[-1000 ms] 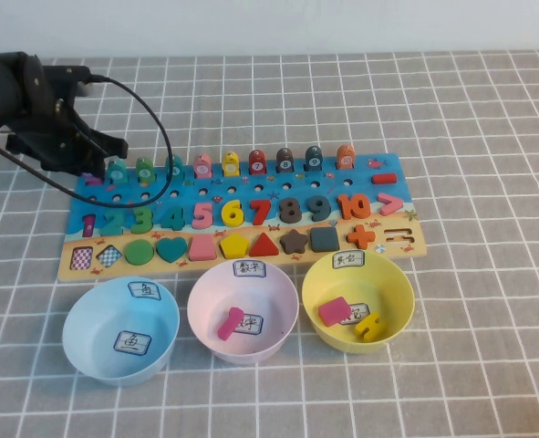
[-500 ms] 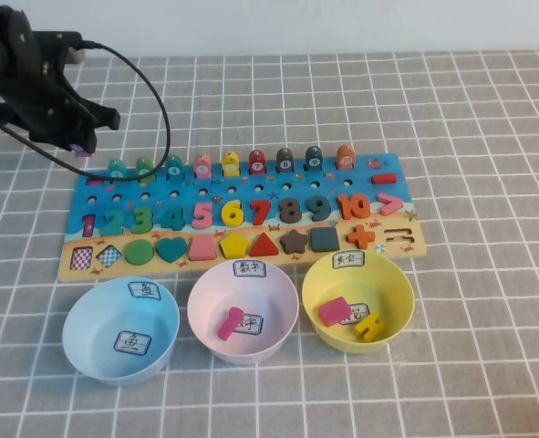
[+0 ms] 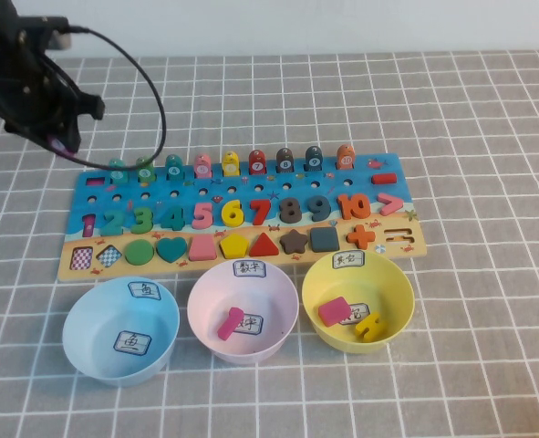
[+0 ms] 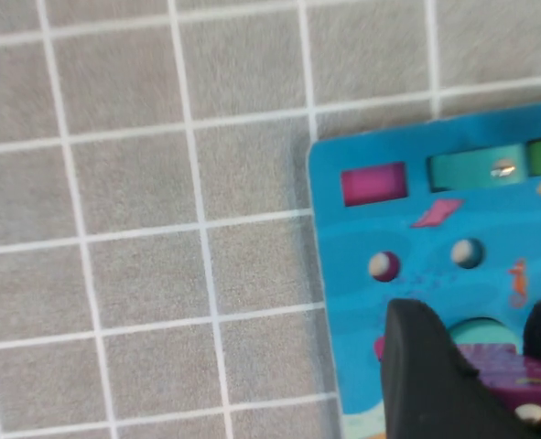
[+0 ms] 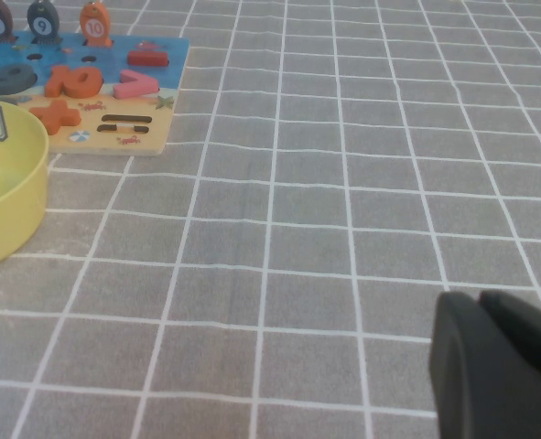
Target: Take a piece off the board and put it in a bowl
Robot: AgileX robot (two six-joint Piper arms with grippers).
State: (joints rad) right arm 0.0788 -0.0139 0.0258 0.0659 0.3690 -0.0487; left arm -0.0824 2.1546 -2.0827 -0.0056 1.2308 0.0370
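My left gripper [image 3: 65, 140] hangs above the table just beyond the far left corner of the board [image 3: 365, 180], shut on the small magenta-purple fish piece [image 3: 60, 144]. In the left wrist view the piece [image 4: 515, 391] with its pale round mark sits between the black fingers [image 4: 426, 375], above the board's [image 4: 407, 242] blue corner. The light blue bowl [image 3: 85, 351] stands in front of the board at the left, with nothing inside but its two white labels. My right gripper [image 5: 492, 361] is shut with nothing in it, low over bare cloth to the right of the board [image 5: 156, 105].
A pink bowl [image 3: 202, 328] holding a magenta piece and a yellow bowl [image 3: 399, 278] holding pink and yellow pieces stand right of the blue one. Coloured fish pegs [image 3: 258, 161] line the board's far edge. A black cable [image 3: 155, 100] loops from the left arm.
My left gripper has lifted the purple fish piece off the board's far left end and drawn it up and away toward the far left. The bowls have not moved.
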